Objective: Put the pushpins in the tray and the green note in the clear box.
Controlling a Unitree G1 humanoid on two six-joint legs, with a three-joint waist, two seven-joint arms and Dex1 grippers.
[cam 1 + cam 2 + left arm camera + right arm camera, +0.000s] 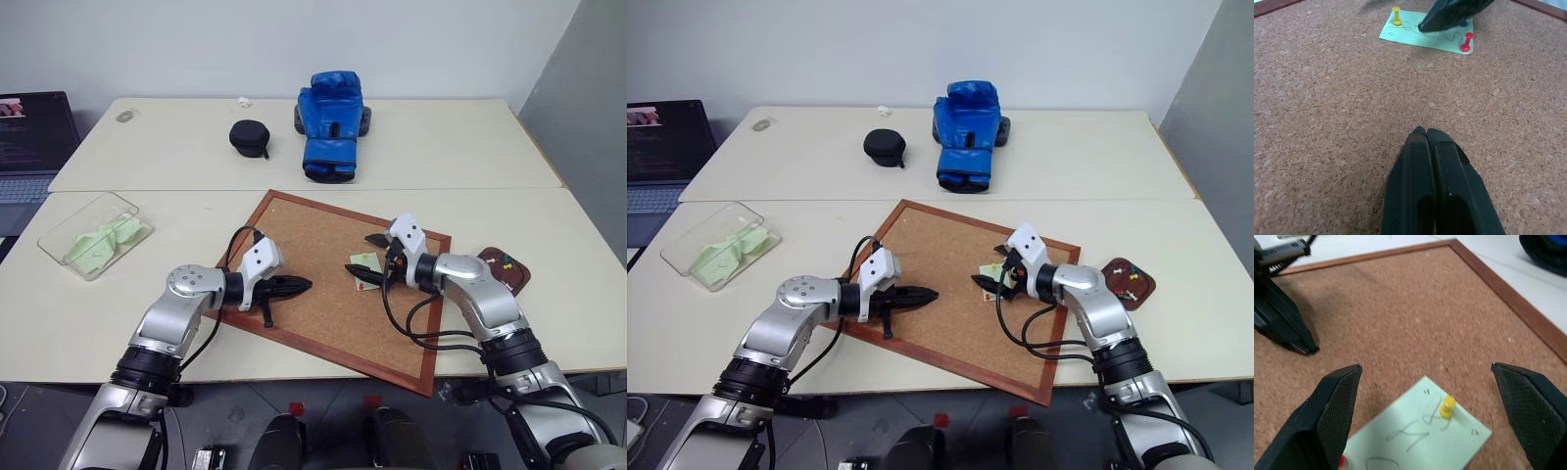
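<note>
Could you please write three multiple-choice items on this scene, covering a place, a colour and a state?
1. Where does the green note lie?
A. on the cork board
B. in the clear box
C. in the tray

2. What colour is the pushpin between the right gripper jaws?
A. white
B. yellow
C. black

3. How do the left gripper jaws stand?
A. wide open
B. shut on a pin
C. shut, holding nothing

Answers: 1 A, the note is pinned to the board; 2 B, the yellow pushpin stands there; 3 C, its jaws meet over bare cork.
</note>
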